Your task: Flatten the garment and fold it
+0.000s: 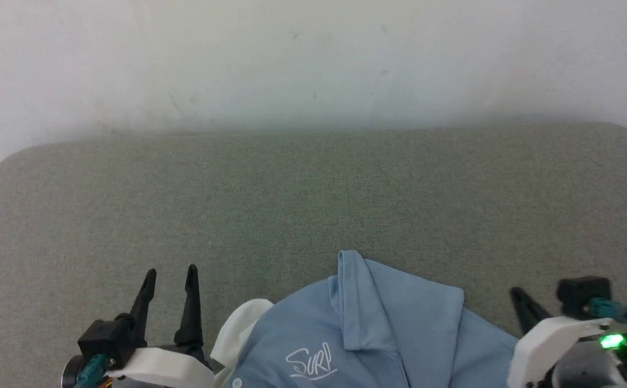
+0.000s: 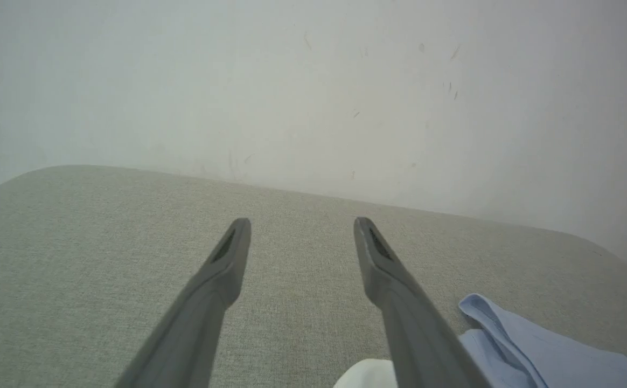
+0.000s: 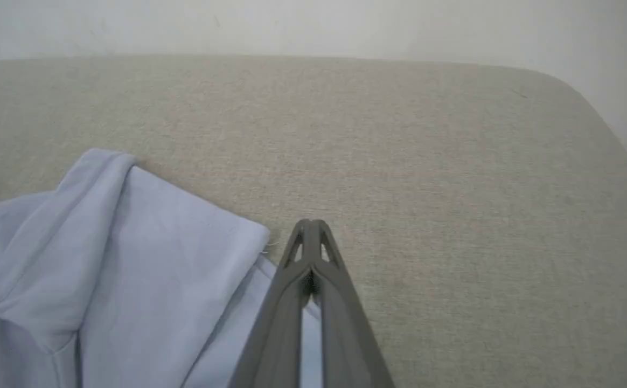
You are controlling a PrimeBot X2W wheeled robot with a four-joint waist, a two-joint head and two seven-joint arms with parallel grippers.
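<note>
While the head view is showing white "SUR" script point(image 1: 313, 362) on the shirt point(image 1: 399, 318), the right gripper point(image 3: 309, 225) is holding its fingers pressed together at the shirt's edge, and the left gripper point(image 2: 302, 225) is holding its fingers wide apart.

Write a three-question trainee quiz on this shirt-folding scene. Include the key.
1. True or false: the left tool stands open over bare upholstery.
2. The polo shirt has a collar that is: A blue, B black, C red.
3. Fill in: the right tool, beside the shirt's edge, is ____ (open or shut).
Key: 1 true; 2 A; 3 shut.
</note>
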